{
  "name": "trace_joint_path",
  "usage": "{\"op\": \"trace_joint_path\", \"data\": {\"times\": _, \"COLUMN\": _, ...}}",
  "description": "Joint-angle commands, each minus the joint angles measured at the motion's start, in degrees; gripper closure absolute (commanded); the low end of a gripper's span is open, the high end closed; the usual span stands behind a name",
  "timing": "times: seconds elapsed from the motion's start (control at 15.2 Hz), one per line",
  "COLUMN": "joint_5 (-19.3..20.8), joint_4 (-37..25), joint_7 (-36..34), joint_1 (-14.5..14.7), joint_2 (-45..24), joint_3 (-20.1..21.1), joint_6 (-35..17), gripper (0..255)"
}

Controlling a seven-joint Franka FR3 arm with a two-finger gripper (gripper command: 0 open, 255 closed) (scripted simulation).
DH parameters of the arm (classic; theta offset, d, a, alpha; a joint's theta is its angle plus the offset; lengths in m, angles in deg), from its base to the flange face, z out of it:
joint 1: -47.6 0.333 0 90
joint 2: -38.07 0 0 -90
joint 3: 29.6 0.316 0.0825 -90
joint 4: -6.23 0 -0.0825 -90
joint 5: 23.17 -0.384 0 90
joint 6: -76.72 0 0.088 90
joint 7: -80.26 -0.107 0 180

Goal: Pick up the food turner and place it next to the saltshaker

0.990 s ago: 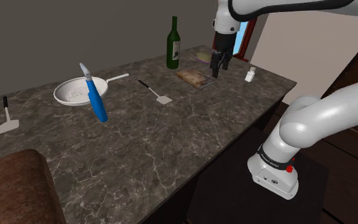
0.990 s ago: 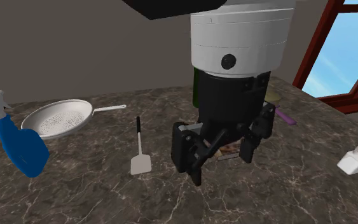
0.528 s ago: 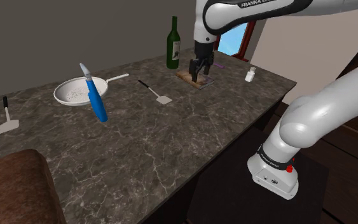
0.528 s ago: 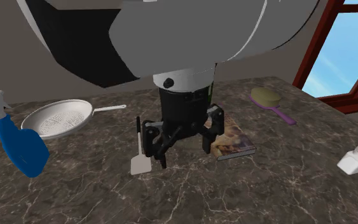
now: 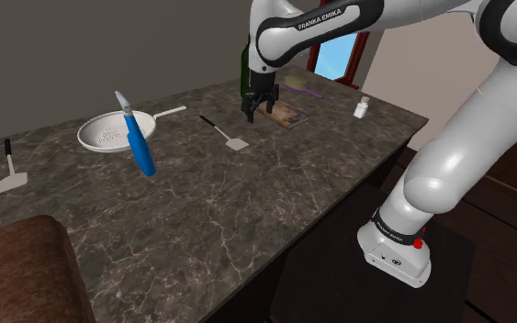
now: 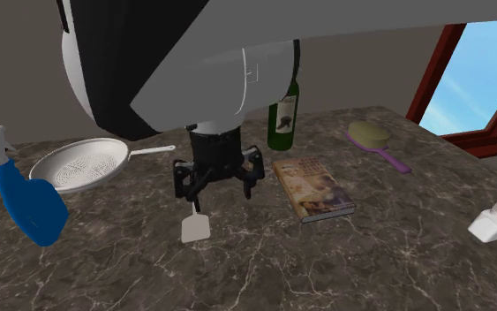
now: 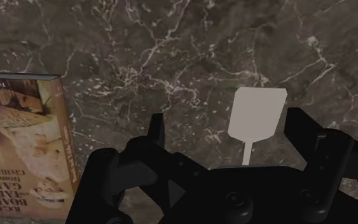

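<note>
Claw (image 6: 216,191) spread wide, empty, above food turner (image 6: 194,229) on dark marble tabletop (image 6: 370,265); book (image 6: 312,187) just beside; saltshaker (image 6: 491,220) well apart.

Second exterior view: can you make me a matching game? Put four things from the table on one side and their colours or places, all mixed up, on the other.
Things:
1. spray bottle
2. wine bottle
3. brush
4. turner

Clues:
A. green
B. just under the open gripper
C. blue
D. purple handle

Pairs: 1-C, 2-A, 3-D, 4-B
</note>
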Motion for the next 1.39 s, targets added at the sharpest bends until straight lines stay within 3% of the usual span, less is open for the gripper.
{"op": "trace_joint_path", "data": {"times": 0.0, "joint_5": 0.5, "joint_4": -3.1, "joint_7": -1.9, "joint_1": 0.3, "joint_2": -4.1, "joint_3": 0.5, "joint_6": -1.6, "gripper": 0}}
{"op": "trace_joint_path", "data": {"times": 0.79, "joint_5": 4.3, "joint_4": -27.2, "joint_7": -9.9, "joint_1": 2.6, "joint_2": -28.6, "joint_3": 0.5, "joint_6": -5.3, "gripper": 0}}
{"op": "trace_joint_path", "data": {"times": 1.32, "joint_5": 4.8, "joint_4": -25.5, "joint_7": -10.2, "joint_1": 2.7, "joint_2": -31.4, "joint_3": 0.2, "joint_6": -9.9, "gripper": 0}}
